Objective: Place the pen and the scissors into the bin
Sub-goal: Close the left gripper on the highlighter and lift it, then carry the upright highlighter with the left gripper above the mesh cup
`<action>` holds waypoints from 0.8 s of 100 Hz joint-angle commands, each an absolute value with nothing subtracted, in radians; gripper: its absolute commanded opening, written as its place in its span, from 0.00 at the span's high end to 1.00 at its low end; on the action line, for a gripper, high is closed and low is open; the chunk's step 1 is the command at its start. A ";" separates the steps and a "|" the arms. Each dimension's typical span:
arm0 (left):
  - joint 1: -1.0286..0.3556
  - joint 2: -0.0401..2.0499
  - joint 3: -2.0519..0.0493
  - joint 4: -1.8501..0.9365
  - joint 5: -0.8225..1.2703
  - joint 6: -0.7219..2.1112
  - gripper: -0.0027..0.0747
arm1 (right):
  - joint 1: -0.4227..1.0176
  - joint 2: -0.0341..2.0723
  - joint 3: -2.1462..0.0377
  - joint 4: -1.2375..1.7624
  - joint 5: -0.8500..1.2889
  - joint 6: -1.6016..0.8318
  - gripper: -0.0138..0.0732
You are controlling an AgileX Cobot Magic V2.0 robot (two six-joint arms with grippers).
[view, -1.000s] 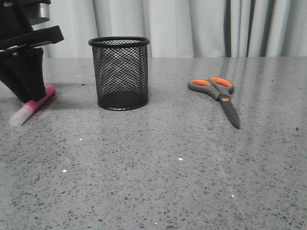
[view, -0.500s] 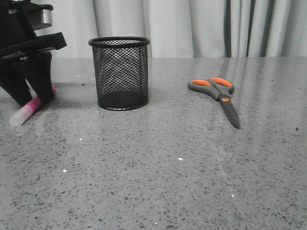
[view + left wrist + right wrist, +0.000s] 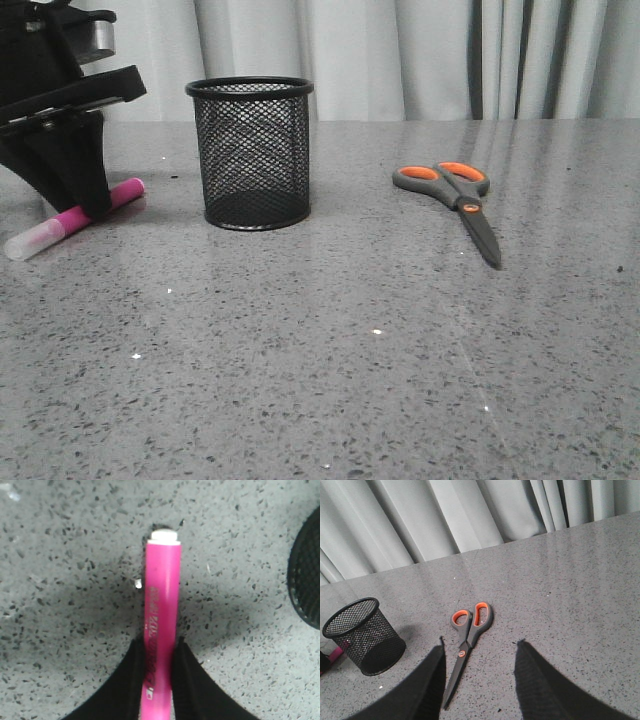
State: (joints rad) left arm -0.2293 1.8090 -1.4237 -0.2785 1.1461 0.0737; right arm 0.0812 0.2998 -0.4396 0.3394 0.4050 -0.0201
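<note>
In the front view the left gripper pinches the pen, which lies on the table; the bin stands just to its right, the scissors far beyond.

In the left wrist view both fingers press the pink barrel.

In the right wrist view the right gripper is half open, and the scissors lie ahead of it.

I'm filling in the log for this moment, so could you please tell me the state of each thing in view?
Magenta-pink pen with whitish cap: capped, lying on the table, pinched mid-barrel by the left gripper.
Grey-handled scissors with orange-lined loops: closed, lying flat, untouched.
Black wire-mesh cylindrical bin: upright, empty.
Left gripper: shut on the pen.
Right gripper: open, holding nothing, away from the scissors.
</note>
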 commanded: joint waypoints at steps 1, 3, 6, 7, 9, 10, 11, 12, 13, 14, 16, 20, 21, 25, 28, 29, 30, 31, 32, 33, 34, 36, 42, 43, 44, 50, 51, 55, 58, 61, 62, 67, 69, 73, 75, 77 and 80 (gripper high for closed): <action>-0.236 1.781 -1.432 -0.292 1.116 0.084 0.99 | 0.084 0.316 -0.477 0.335 0.337 -0.031 0.51; -0.236 1.776 -1.434 -0.292 1.106 0.084 0.99 | 0.084 0.316 -0.477 0.335 0.337 -0.031 0.51; -0.236 1.765 -1.434 -0.292 1.088 0.084 0.99 | 0.084 0.316 -0.477 0.335 0.337 -0.031 0.51; -0.236 1.762 -1.434 -0.292 1.078 0.084 0.99 | 0.084 0.316 -0.477 0.335 0.337 -0.031 0.51; -0.236 1.751 -1.434 -0.292 1.062 0.084 0.99 | 0.084 0.316 -0.477 0.335 0.337 -0.031 0.51; -0.236 1.744 -1.434 -0.292 1.056 0.084 0.99 | 0.084 0.316 -0.477 0.335 0.337 -0.031 0.51; -0.236 1.739 -1.434 -0.292 1.043 0.084 0.99 | 0.084 0.316 -0.477 0.335 0.337 -0.031 0.51; -0.236 1.730 -1.434 -0.292 1.038 0.084 0.99 | 0.084 0.316 -0.477 0.335 0.337 -0.031 0.51; -0.236 1.725 -1.434 -0.292 1.031 0.084 0.99 | 0.084 0.316 -0.477 0.335 0.337 -0.031 0.51; -0.236 1.720 -1.434 -0.292 1.017 0.084 0.99 | 0.084 0.316 -0.477 0.335 0.337 -0.031 0.51; -0.236 1.704 -1.434 -0.292 0.997 0.084 0.99 | 0.084 0.316 -0.477 0.335 0.337 -0.031 0.51; -0.236 1.668 -1.434 -0.293 0.959 0.084 0.99 | 0.084 0.316 -0.477 0.335 0.337 -0.031 0.51; -0.236 1.663 -1.434 -0.293 0.942 0.084 0.99 | 0.084 0.316 -0.477 0.335 0.337 -0.031 0.51; -0.236 1.622 -1.434 -0.294 0.894 0.084 0.99 | 0.084 0.316 -0.477 0.335 0.337 -0.031 0.51; -0.236 1.594 -1.434 -0.294 0.860 0.086 0.99 | 0.084 0.316 -0.477 0.335 0.337 -0.031 0.51; -0.236 1.580 -1.434 -0.294 0.851 0.086 0.99 | 0.084 0.316 -0.477 0.335 0.337 -0.031 0.51; -0.236 1.573 -1.434 -0.296 0.834 0.086 0.99 | 0.084 0.316 -0.477 0.335 0.337 -0.031 0.51; -0.236 1.558 -1.434 -0.296 0.825 0.086 0.99 | 0.084 0.316 -0.477 0.335 0.337 -0.031 0.51; -0.236 1.551 -1.434 -0.296 0.808 0.086 0.99 | 0.084 0.316 -0.477 0.335 0.337 -0.031 0.51; -0.236 1.537 -1.434 -0.298 0.800 0.086 0.99 | 0.084 0.316 -0.477 0.335 0.337 -0.031 0.51; -0.236 1.529 -1.434 -0.299 0.791 0.086 0.99 | 0.084 0.316 -0.477 0.335 0.337 -0.031 0.51; -0.236 1.508 -1.434 -0.302 0.766 0.086 0.99 | 0.084 0.316 -0.477 0.335 0.337 -0.031 0.51; -0.236 1.457 -1.434 -0.324 0.700 0.094 0.99 | 0.084 0.316 -0.477 0.335 0.337 -0.031 0.51; -0.236 1.445 -1.434 -0.332 0.695 0.097 0.99 | 0.084 0.316 -0.477 0.335 0.337 -0.031 0.51; -0.236 1.439 -1.434 -0.337 0.683 0.101 0.99 | 0.084 0.316 -0.477 0.335 0.337 -0.031 0.51; -0.238 1.393 -1.434 -0.399 0.644 0.157 0.99 | 0.084 0.316 -0.477 0.335 0.337 -0.031 0.51; -0.238 1.388 -1.434 -0.408 0.637 0.165 0.99 | 0.084 0.316 -0.477 0.335 0.337 -0.031 0.51; -0.244 1.363 -1.434 -0.465 0.617 0.218 0.99 | 0.084 0.316 -0.477 0.335 0.337 -0.031 0.51; -0.248 1.348 -1.434 -0.495 0.598 0.251 0.99 | 0.084 0.316 -0.477 0.335 0.337 -0.031 0.51; -0.258 1.330 -1.432 -0.521 0.584 0.292 0.99 | 0.084 0.316 -0.477 0.335 0.337 -0.031 0.51; -0.262 1.327 -1.432 -0.532 0.579 0.300 0.99 | 0.084 0.316 -0.477 0.335 0.337 -0.031 0.51; -0.284 1.305 -1.426 -0.569 0.546 0.342 0.99 | 0.084 0.316 -0.477 0.335 0.337 -0.031 0.51; -0.294 1.296 -1.419 -0.581 0.535 0.354 0.99 | 0.084 0.316 -0.477 0.335 0.337 -0.031 0.51; -0.313 1.277 -1.400 -0.600 0.497 0.381 0.99 | 0.084 0.316 -0.477 0.335 0.337 -0.031 0.51; -0.326 1.268 -1.391 -0.606 0.472 0.395 0.99 | 0.084 0.316 -0.477 0.335 0.337 -0.031 0.51; -0.340 1.262 -1.377 -0.613 0.443 0.404 0.99 | 0.084 0.316 -0.477 0.335 0.337 -0.031 0.51; -0.361 1.245 -1.346 -0.618 0.398 0.424 0.99 | 0.084 0.316 -0.477 0.335 0.337 -0.031 0.51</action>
